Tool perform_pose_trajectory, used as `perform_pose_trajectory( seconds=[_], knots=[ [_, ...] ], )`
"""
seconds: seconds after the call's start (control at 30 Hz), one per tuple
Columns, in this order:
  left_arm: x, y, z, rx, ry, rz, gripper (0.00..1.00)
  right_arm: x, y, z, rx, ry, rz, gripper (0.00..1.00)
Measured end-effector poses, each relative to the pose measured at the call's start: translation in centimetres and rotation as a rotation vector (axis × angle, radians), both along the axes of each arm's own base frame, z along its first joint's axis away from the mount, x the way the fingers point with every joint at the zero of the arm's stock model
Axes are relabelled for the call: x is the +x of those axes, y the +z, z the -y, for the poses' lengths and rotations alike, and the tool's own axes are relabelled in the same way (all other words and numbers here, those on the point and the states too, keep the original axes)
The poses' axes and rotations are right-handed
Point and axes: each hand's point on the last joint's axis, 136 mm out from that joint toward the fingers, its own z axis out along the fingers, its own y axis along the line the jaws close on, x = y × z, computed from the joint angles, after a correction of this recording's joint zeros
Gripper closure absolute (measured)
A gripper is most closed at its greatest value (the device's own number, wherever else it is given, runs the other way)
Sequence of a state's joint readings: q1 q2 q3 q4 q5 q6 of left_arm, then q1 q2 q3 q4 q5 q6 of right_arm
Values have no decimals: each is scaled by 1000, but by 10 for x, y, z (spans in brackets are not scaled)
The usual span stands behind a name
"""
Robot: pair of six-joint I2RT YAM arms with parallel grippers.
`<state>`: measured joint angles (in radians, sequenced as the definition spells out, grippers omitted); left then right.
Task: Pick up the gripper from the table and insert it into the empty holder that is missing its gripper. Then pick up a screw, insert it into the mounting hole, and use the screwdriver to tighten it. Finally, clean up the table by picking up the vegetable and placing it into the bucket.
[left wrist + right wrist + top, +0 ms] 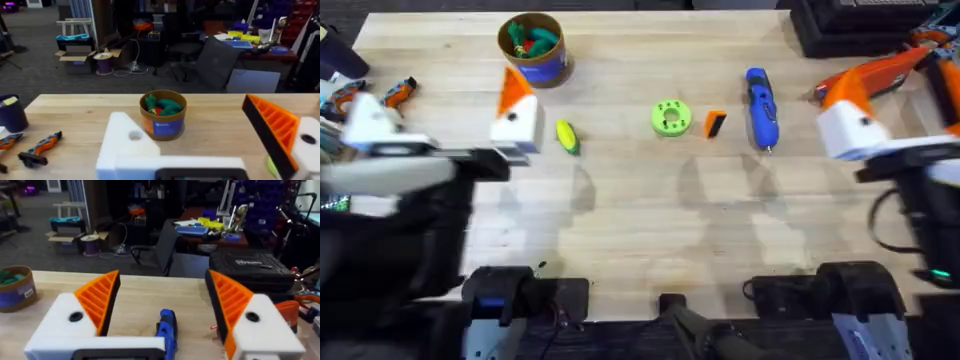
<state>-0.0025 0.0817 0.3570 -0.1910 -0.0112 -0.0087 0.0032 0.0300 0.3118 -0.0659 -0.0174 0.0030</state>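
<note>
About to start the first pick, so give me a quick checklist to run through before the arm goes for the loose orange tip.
1. Orange tip lying free on the table, nothing on it: ok.
2. Bare white holder on the left claw has no tip fitted: ok.
3. Right claw open, both orange tips in place: ok.
4. Blue screwdriver lying just right of the tip, apart from it: ok.
5. Loose screw located: cannot tell.
6. Vegetable on the table beside the left claw, bucket upright behind it: ok.
</note>
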Motion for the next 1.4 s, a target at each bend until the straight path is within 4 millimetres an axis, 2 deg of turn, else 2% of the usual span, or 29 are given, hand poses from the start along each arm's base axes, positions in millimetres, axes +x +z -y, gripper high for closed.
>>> perform_pose_trajectory(
  seconds=[0.1,0.17,0.4,0.6,0.63,0.87,1.07,1.4],
  knots=[
    [-2,18,-2,0,13,-80,15,-8,21,0,0,1,-53,12],
    [1,21,-3,1,16,-158,16,-9,25,-1,-1,3,-120,10],
    [23,4,-3,5,20,-520,15,3,20,-1,-1,7,-446,12],
    [38,-20,-3,8,20,-760,15,17,-4,-1,-1,7,-739,12],
    [45,-37,-3,9,19,-866,15,23,-19,-1,-1,6,-880,12],
    [59,-73,-2,7,10,-1025,15,31,-64,-1,-1,7,-1166,10],
    [65,-92,-1,7,8,-1097,15,40,-91,-1,-1,6,-1282,12],
    [70,-109,1,0,-2,-1160,15,47,-110,-1,-1,6,-1355,12]
  ],
)
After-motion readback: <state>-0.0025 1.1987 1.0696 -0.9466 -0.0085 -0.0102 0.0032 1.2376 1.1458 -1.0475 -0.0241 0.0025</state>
